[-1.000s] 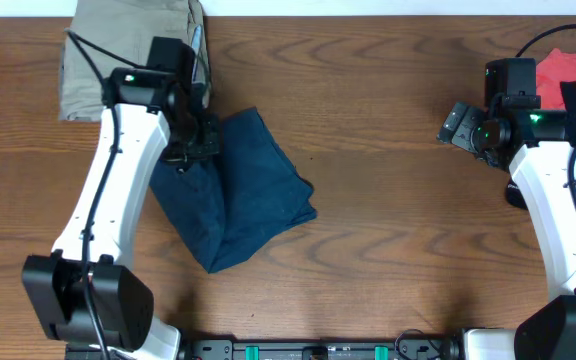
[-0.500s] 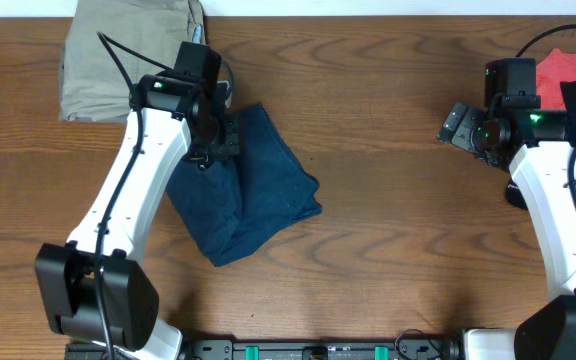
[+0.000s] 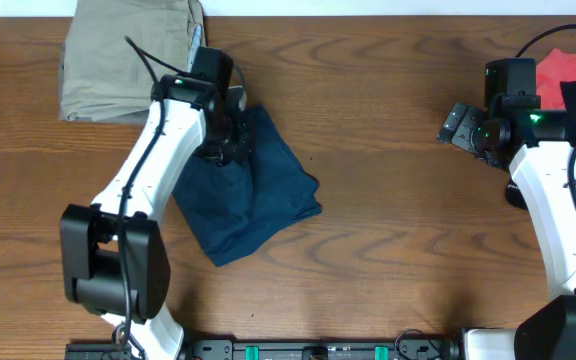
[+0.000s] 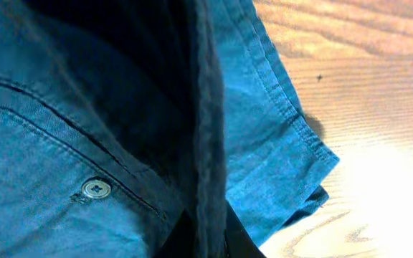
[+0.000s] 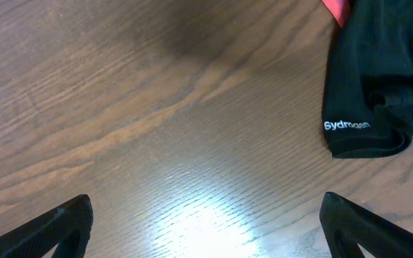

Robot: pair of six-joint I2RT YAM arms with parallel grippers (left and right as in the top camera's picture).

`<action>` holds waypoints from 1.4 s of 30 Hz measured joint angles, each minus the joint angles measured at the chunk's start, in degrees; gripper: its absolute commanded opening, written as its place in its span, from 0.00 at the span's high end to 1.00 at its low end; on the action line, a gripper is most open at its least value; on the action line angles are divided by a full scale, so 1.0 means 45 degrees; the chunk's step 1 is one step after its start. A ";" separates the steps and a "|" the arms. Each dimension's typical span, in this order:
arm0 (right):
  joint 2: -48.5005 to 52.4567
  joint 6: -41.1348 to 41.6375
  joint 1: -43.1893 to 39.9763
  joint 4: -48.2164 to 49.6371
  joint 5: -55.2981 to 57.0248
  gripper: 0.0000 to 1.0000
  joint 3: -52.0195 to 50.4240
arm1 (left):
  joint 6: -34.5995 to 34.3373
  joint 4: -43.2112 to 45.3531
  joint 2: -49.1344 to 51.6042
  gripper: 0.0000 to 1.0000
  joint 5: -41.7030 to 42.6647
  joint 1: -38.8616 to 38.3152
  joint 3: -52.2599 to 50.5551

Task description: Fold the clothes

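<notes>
Table [image 3: 388, 240]: wood, fills the overhead frame. Shorts [image 3: 258, 200] lie left of centre as a bunched, roughly folded navy slab, long axis running upper left to lower right, with layers visibly uneven at the lower-right corner. Khaki garment [image 3: 118, 50] is folded in the upper-left corner, just beside the top of the shorts. Black garment [image 5: 378, 72] and red garment [image 3: 568, 65] are at the right edge, well apart from the work.

Risks, my read:
- The grab looks like a ridge of several layers, not one edge. Any pull would drag the whole stack and skew the fold.
- It is a one-arm job with nothing pinning the far end, so the denim could slide on the wood instead of creasing.
- The khaki garment is close, so a sweep toward the upper left could snag it.

Left arm: reaches from bottom left diagonally up across the left half of the shorts, wrist bent down over their top edge. Left gripper [image 3: 226, 150] is holding a fold of the fabric up off the table. In the wrist view a raised fold runs straight into the dark fingers [image 4: 192, 240] at bottom centre, so it looks pinched closed on the shorts.

Right arm: parked along the right edge, elbow up. Right gripper [image 3: 455, 126] points left over bare wood, with fingers [image 5: 56, 226] spread wide and nothing between them.

Small stuff: stitched hem [image 4: 285, 107] and button [image 4: 96, 189] are both facing the left wrist camera.
</notes>
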 measured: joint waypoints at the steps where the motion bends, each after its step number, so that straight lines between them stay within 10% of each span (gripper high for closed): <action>1: 0.0000 0.0000 0.0000 0.0000 0.0005 0.01 0.0000 | 0.0000 0.0005 0.0097 0.94 0.0044 -0.0078 0.0000; 9: 0.0000 0.0000 0.0000 0.0000 0.0005 0.01 0.0000 | -0.0112 0.0544 0.0831 0.93 0.0141 -0.0627 -0.0010; 14: 0.0000 0.0000 0.0000 -0.0005 0.0000 0.01 0.0000 | -0.0359 0.0869 0.0894 0.36 0.0199 -0.0724 -0.0010; 19: 0.0000 0.0000 0.0000 0.0000 0.0000 0.01 0.0000 | -0.0563 0.0903 0.0894 0.36 0.0248 -0.0724 -0.0010; 27: 0.0000 0.0000 0.0000 -0.0005 0.0005 0.01 0.0000 | -0.0617 0.0903 0.0889 0.47 0.0962 -0.0724 -0.0010; 33: 0.0000 0.0000 0.0000 -0.0005 0.0000 0.01 0.0000 | -0.0695 0.0874 0.0549 0.92 0.1137 -0.0724 -0.0010; 42: 0.0000 0.0000 0.0000 0.0000 0.0005 0.01 0.0000 | -0.1263 0.0889 0.0593 0.94 0.1137 -0.1001 -0.0010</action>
